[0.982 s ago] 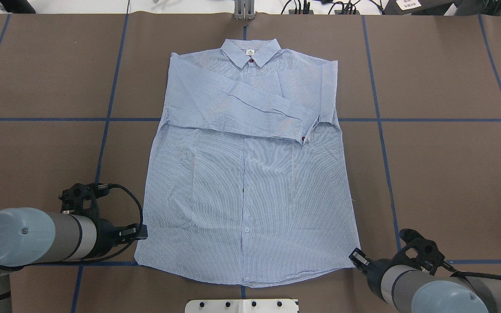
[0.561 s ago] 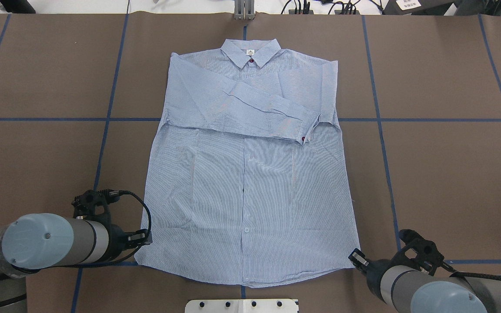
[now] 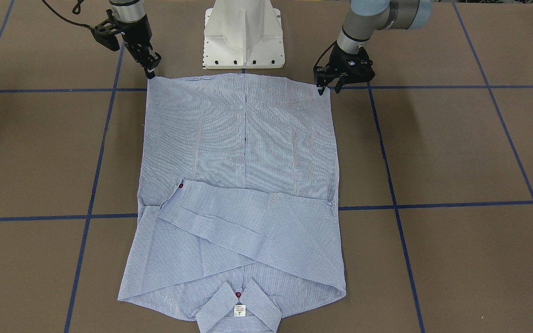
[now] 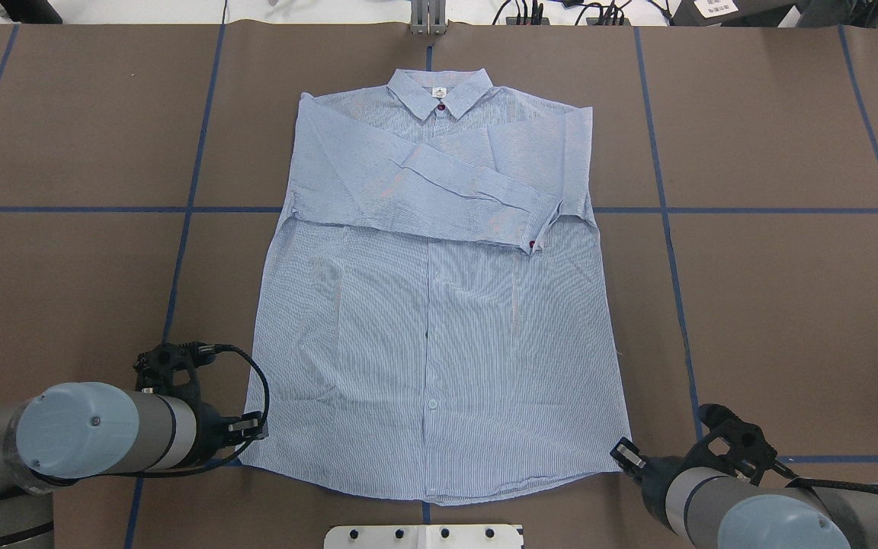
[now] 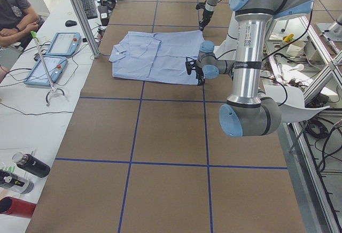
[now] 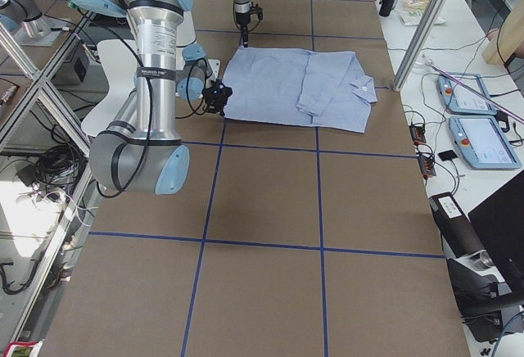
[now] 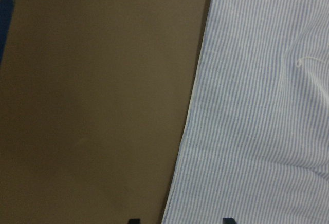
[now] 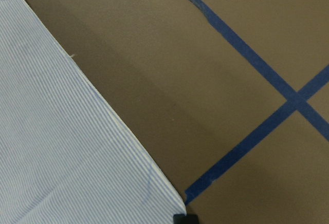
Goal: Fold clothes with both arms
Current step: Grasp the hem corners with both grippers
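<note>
The light blue striped shirt (image 4: pixel 439 320) lies flat and face up on the brown table, collar (image 4: pixel 439 88) at the far side and both sleeves folded across the chest. My left gripper (image 4: pixel 256 427) is open, and in the left wrist view its fingertips (image 7: pixel 133 220) straddle the shirt's left side edge (image 7: pixel 185 131) near the hem corner. My right gripper (image 4: pixel 626 456) is at the hem's right corner. In the right wrist view its closed tips (image 8: pixel 185 218) meet right at that corner (image 8: pixel 172 193). In the front-facing view the left gripper (image 3: pixel 329 89) stands open and the right gripper (image 3: pixel 150 71) comes to a point.
The robot's white base plate (image 4: pixel 424 535) sits just behind the hem. Blue tape lines (image 4: pixel 660 210) grid the table. In the exterior left view a person (image 5: pixel 13 14) sits by two tablets (image 5: pixel 53 56), and bottles (image 5: pixel 29 164) lie on the side bench.
The left arm has moved in toward the shirt's near left corner, and its gripper now reaches the cloth's edge. The right arm and the shirt have not moved.
</note>
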`<state>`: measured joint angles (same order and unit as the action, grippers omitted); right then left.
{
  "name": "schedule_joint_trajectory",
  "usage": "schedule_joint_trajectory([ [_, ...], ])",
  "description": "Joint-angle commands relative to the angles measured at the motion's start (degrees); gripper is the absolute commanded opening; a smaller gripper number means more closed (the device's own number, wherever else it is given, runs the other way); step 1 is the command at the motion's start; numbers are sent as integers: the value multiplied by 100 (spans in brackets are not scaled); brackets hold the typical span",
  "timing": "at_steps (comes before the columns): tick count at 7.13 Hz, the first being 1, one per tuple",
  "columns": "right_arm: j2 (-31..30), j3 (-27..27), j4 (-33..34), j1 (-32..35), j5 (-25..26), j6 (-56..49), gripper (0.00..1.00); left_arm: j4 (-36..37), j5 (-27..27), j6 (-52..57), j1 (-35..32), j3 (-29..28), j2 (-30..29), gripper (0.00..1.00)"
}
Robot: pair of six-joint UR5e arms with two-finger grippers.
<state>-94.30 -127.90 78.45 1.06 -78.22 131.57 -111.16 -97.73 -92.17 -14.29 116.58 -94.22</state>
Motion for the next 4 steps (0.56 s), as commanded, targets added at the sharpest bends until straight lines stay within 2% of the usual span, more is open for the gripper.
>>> schedule_joint_trajectory([
  [1, -10, 2, -5, -1, 0, 0, 0, 7, -27, -3, 49, -3, -8, 57],
  [4, -10, -7, -5, -18, 0, 0, 0, 7, -35, -12, 75, -144, -43, 57],
])
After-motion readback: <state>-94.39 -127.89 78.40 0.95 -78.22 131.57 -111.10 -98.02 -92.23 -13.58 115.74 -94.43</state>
